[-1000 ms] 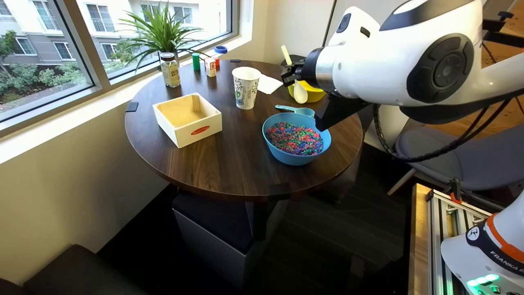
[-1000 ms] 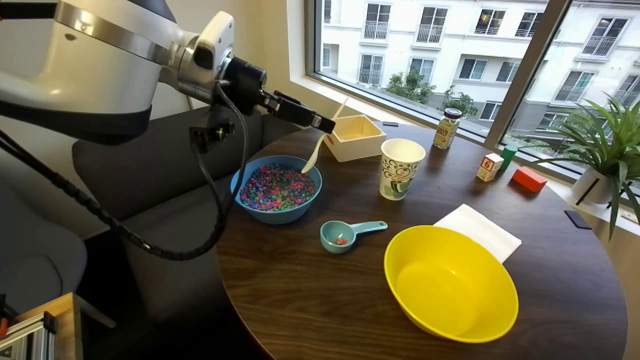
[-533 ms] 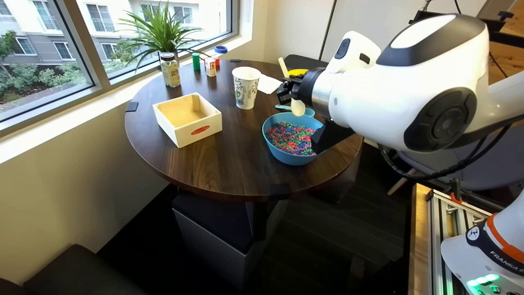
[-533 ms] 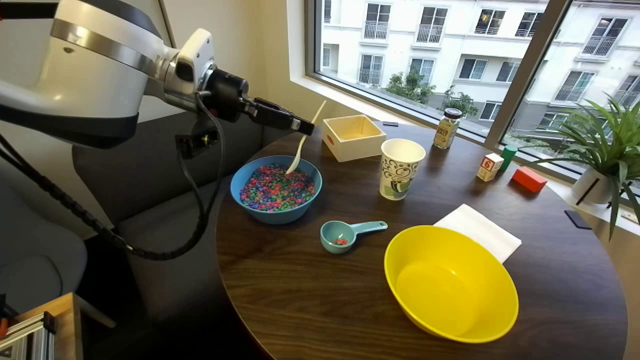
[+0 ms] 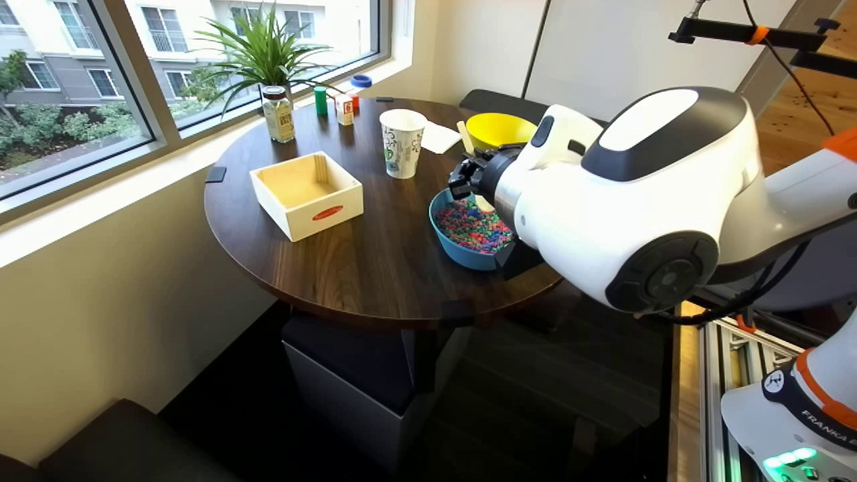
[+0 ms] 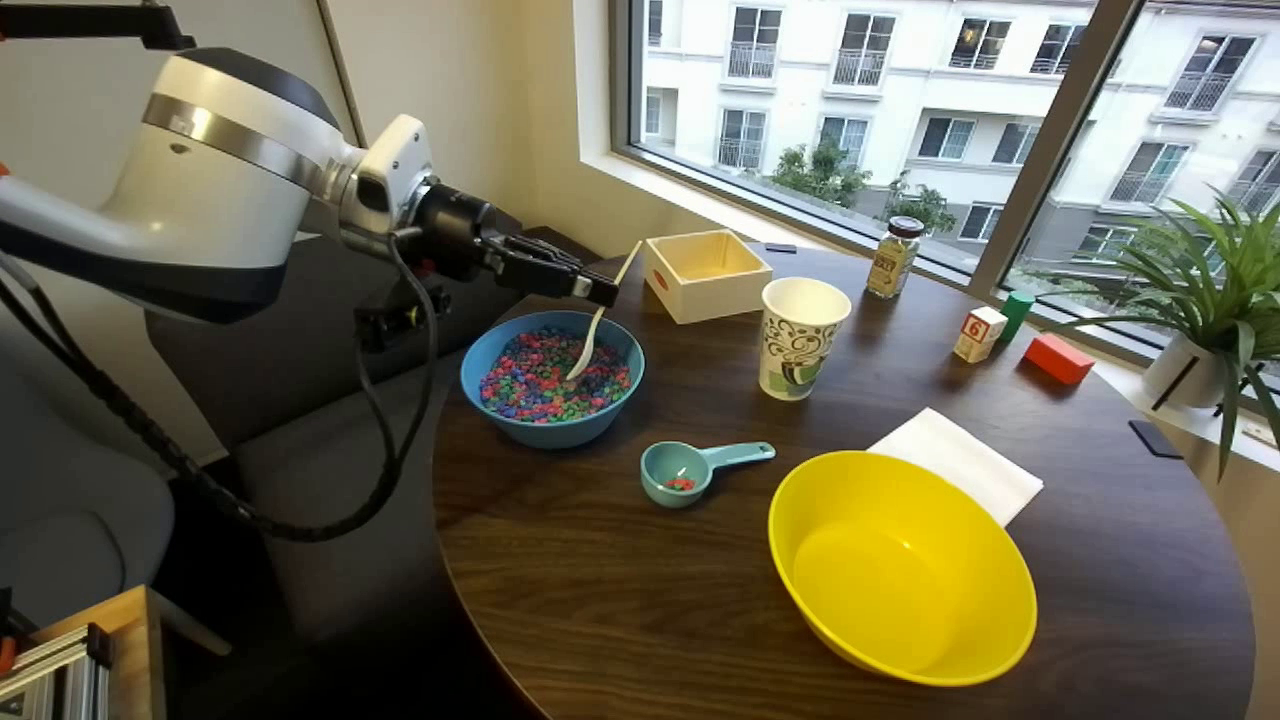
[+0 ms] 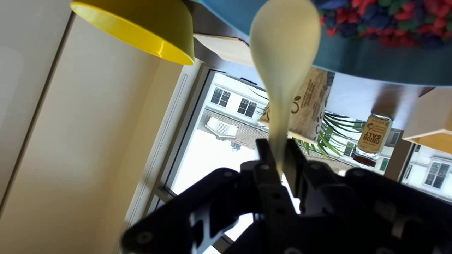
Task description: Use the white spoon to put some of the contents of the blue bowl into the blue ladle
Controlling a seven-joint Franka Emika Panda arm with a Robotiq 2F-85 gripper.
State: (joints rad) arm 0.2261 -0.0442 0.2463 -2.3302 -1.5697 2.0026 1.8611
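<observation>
White spoon (image 7: pixel 281 77) coming down from earlier height, slanting over contents (image 6: pixel 530 385) of blue bowl (image 6: pixel 550 435); pincer (image 7: pixel 277 150) clamping it midway; blue ladle (image 6: pixel 735 455) holding few red pieces (image 6: pixel 681 484).

In the wrist view the top edge cuts off the blue bowl (image 7: pixel 370 65) and yellow bowl (image 7: pixel 152 17), and the blurred gripper (image 7: pixel 278 145) hides part of the white spoon (image 7: pixel 284 46). In an exterior view the arm (image 5: pixel 636 187) covers one side of the blue bowl. The red pieces (image 6: pixel 679 484) in the blue ladle (image 6: pixel 702 467) — too small to count.
</observation>
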